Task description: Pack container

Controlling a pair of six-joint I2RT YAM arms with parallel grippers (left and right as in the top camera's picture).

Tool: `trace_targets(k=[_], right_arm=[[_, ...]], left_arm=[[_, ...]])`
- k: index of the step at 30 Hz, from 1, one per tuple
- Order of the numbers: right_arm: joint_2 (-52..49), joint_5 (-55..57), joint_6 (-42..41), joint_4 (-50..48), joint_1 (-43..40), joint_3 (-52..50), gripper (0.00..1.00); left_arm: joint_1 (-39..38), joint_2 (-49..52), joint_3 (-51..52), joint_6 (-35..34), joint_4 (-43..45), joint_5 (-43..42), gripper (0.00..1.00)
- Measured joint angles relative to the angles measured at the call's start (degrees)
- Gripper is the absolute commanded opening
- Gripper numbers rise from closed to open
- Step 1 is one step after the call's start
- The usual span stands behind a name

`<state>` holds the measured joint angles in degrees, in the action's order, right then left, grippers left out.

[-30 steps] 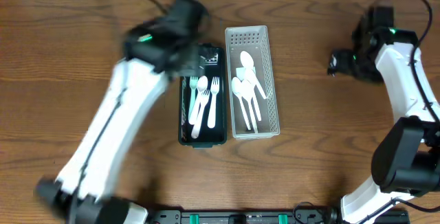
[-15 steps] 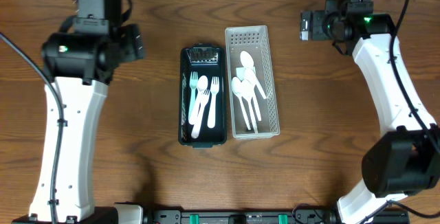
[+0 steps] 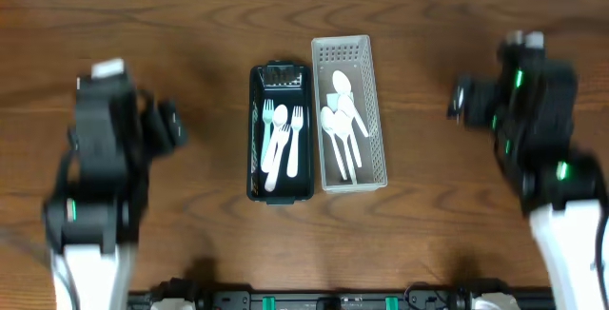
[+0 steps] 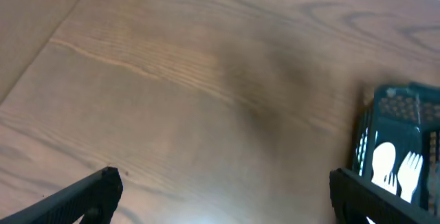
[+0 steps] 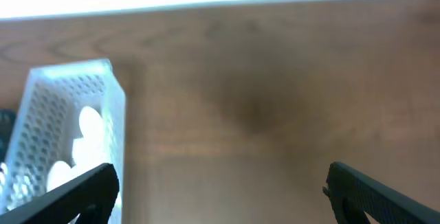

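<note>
**Both grippers wide, well apart from the trays**

Dark green rectangular plastic container [image 3: 282, 196] lies mid-table, with white plastic forks [image 3: 296, 144] inside. Just beside it on the right is a white perforated plastic basket [image 3: 341, 55] holding white plastic spoons [image 3: 341, 129]. Left gripper [image 4: 223, 189] is well to the left over the brown wooden table [image 3: 447, 215], fingers spread, released. Right gripper [image 5: 220, 179] is well to the right, likewise spread and empty. Both arms are blurred in the overhead view.

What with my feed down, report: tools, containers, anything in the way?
Left tool open, empty. Right tool open, empty. Forks and a spoon in black tray, spoons in white basket, side by side. Nothing blocking either.
</note>
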<state>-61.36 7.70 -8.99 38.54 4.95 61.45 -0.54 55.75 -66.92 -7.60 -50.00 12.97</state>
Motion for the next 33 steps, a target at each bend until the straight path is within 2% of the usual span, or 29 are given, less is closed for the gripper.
trace_targets(k=[4, 7, 12, 33], right_arm=[[12.9, 4.4, -2.6, 0.5, 1.9, -13.2, 0.99], [22.2, 7.0, -3.1, 0.9, 2.7, -19.5, 0.99], [32.4, 8.7, -3.6, 1.9, 2.8, -25.8, 0.99], [33.5, 8.9, -3.7, 10.6, 2.8, -27.9, 0.99]], left_arm=[[0.0, -13.3, 12.1, -0.1, 1.3, -0.5, 0.98], [0.0, -19.5, 17.8, -0.1, 3.3, -0.6, 0.98], [0.0, -23.0, 19.2, -0.1, 3.3, -0.6, 0.98], [0.0, -23.1, 19.2, -0.1, 2.5, -0.6, 0.98]])
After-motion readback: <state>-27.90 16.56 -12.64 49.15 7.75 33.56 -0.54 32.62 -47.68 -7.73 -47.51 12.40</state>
